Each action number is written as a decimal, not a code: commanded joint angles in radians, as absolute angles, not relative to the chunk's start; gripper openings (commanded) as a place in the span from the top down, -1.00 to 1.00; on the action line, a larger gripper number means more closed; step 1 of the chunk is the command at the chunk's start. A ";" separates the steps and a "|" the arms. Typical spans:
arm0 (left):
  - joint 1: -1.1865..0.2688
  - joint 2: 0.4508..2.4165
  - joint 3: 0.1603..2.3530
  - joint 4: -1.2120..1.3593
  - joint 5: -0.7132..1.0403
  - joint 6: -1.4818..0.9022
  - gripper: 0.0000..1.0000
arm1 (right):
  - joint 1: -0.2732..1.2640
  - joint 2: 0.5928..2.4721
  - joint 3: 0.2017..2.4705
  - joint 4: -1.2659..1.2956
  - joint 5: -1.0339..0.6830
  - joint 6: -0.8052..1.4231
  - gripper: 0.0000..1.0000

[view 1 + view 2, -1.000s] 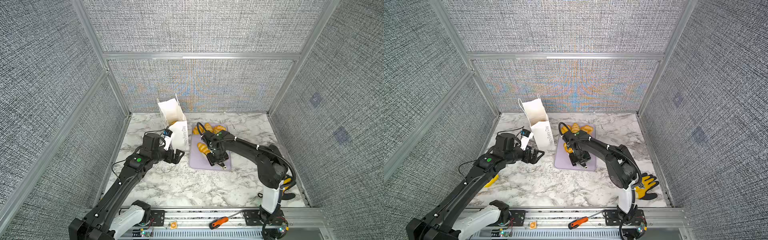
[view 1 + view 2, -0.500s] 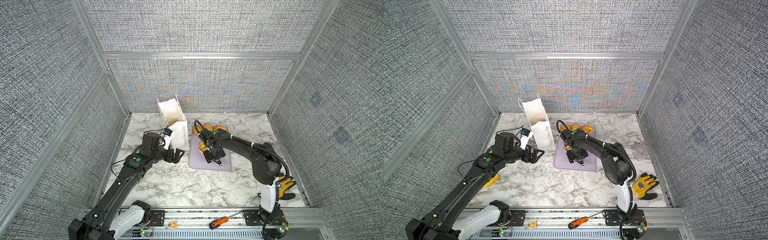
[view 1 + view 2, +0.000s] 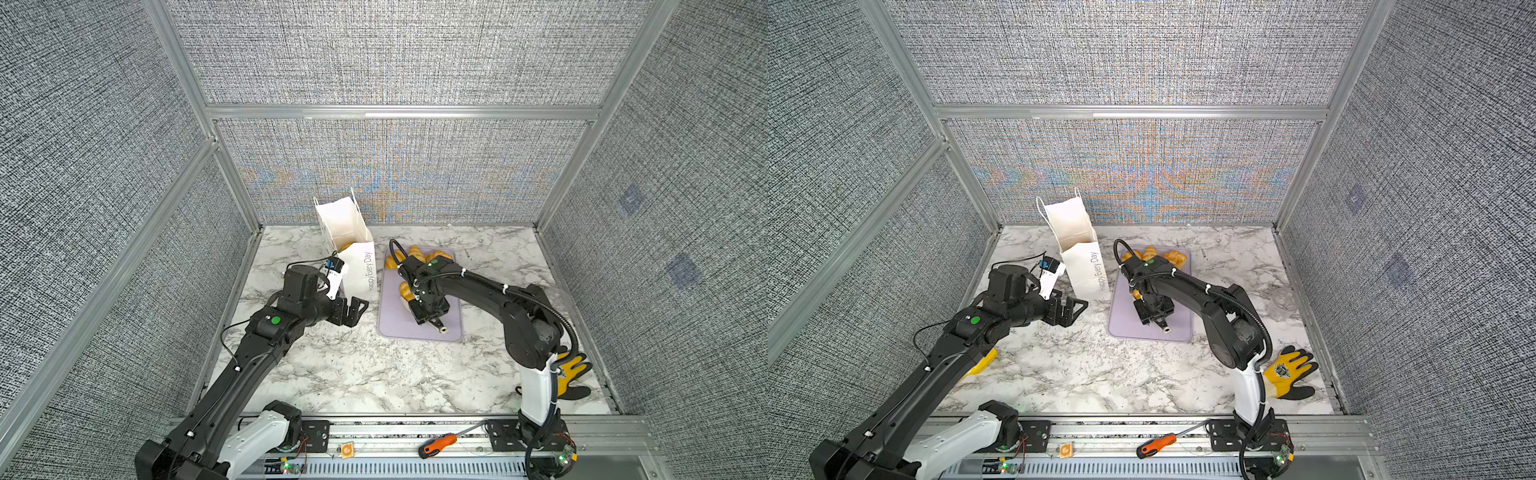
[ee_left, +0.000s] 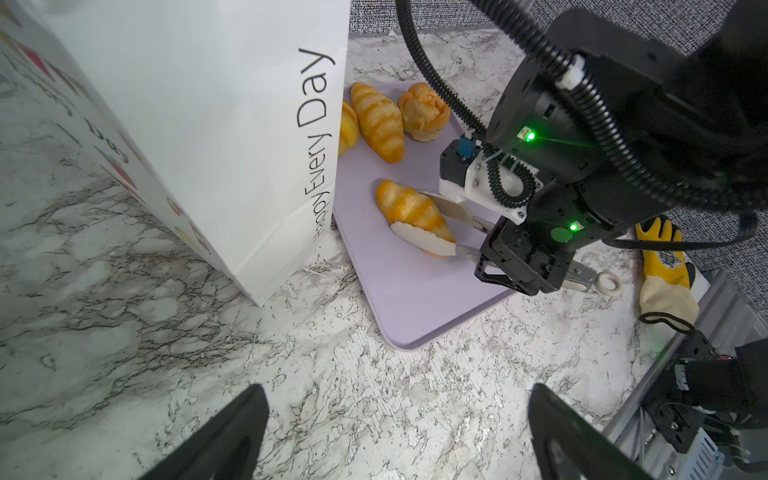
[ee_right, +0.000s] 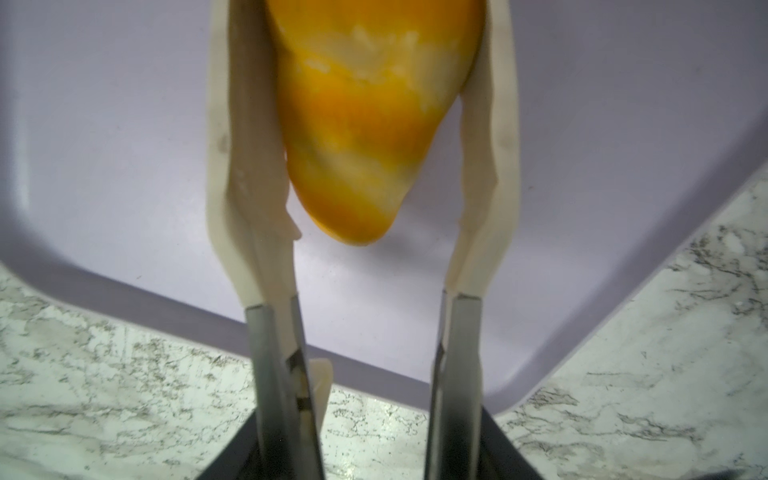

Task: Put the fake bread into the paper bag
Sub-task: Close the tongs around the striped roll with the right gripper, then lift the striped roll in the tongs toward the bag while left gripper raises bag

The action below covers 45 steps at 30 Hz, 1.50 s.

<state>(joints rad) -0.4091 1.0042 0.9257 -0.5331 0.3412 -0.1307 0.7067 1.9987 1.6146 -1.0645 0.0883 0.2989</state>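
The white paper bag (image 3: 353, 266) (image 3: 1084, 266) (image 4: 208, 124) stands upright with its mouth open, left of the lilac tray (image 3: 399, 328) (image 4: 415, 299). My right gripper (image 3: 428, 309) (image 3: 1152, 309) (image 5: 365, 436) is shut on a pair of cream-tipped tongs (image 4: 424, 239). The tongs' blades press both sides of a fake bread croissant (image 4: 411, 210) (image 5: 365, 124) lying on the tray. More fake bread (image 4: 378, 120) (image 3: 415, 251) lies at the tray's far end. My left gripper (image 3: 353, 311) (image 3: 1073, 311) (image 4: 399, 432) hangs open and empty over the marble in front of the bag.
A yellow-and-black glove (image 3: 571, 370) (image 3: 1287, 370) lies at the right near the right arm's base. An orange-handled screwdriver (image 3: 440, 442) rests on the front rail. A yellow item (image 3: 982, 361) shows under the left arm. Grey walls enclose the table on three sides.
The right gripper has edged toward the croissant, and the tongs have narrowed round it. The left arm and the bag have not moved.
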 commanded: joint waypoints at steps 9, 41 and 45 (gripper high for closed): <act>-0.409 0.988 0.945 -0.534 0.327 -0.118 -0.98 | 0.704 1.906 1.600 -1.028 0.045 0.329 -0.03; -0.405 1.067 1.164 -0.591 0.319 -0.092 -0.98 | 0.721 1.570 1.714 -0.880 -0.074 0.333 0.02; -0.403 1.097 1.217 -0.592 0.310 -0.098 -0.98 | 0.722 1.577 1.785 -0.866 -0.117 0.311 0.02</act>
